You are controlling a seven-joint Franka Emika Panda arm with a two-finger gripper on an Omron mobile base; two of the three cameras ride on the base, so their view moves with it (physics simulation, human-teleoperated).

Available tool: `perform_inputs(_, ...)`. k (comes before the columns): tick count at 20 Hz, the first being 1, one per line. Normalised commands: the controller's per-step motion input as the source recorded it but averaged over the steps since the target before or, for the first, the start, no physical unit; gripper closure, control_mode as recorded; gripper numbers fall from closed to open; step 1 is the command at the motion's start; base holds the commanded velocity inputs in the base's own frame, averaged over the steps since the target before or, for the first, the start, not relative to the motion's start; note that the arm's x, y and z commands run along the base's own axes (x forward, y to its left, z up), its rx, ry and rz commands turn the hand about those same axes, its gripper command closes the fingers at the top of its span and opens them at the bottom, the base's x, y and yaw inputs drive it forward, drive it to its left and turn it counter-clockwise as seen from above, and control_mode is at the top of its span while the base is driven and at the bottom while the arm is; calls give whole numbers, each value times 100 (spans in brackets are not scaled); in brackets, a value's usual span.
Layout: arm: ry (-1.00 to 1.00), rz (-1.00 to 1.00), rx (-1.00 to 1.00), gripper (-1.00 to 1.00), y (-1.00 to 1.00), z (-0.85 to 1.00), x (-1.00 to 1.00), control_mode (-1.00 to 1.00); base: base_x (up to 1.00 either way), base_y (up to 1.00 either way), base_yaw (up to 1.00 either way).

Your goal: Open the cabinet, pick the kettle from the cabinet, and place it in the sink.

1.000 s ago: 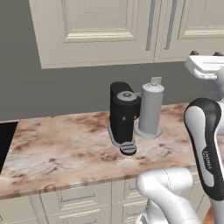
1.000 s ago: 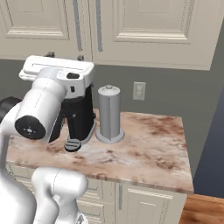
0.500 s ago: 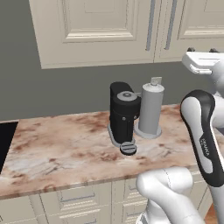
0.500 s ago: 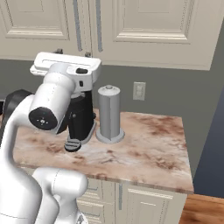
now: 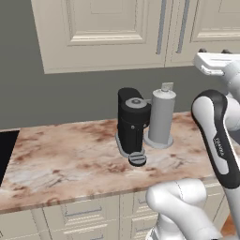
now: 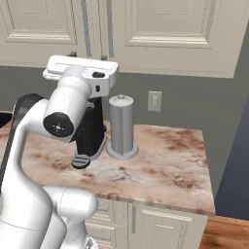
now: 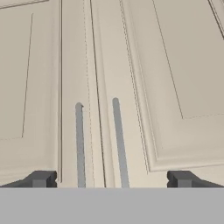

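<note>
The cream wall cabinet (image 5: 117,28) hangs above the counter with both doors shut. Its two long silver bar handles (image 7: 79,144) run side by side along the seam between the doors. My gripper (image 7: 111,179) faces that seam from just below and in front, open wide, with nothing between its fingertips (image 7: 41,178). The same gripper (image 5: 214,50) sits just under the cabinet's lower edge, and in the right base view the gripper (image 6: 87,56) is below the handles (image 6: 109,24). The kettle is hidden. The sink is out of view.
A black coffee machine (image 5: 132,124) and a tall grey canister (image 5: 161,117) stand on the marble counter (image 5: 70,159) beneath my hand. A black cooktop (image 5: 4,150) cuts in at the far left. The counter ends at the right (image 6: 206,194), past a wall outlet (image 6: 154,101).
My hand has risen a little and drawn closer to the cabinet doors. The doors and the things on the counter have stayed put.
</note>
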Motion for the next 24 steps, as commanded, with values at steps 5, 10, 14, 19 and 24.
perform_inputs(5,0,0,0,-100,1,0,22,-100,0,0,0)
perform_inputs(10,0,0,0,-100,3,0,17,-100,0,0,0)
perform_inputs(14,0,0,-1,-100,0,0,26,-100,0,0,0)
perform_inputs(19,0,0,-8,-100,0,0,18,-100,0,0,0)
perform_inputs(24,0,-2,-12,-100,0,0,19,-100,0,0,0)
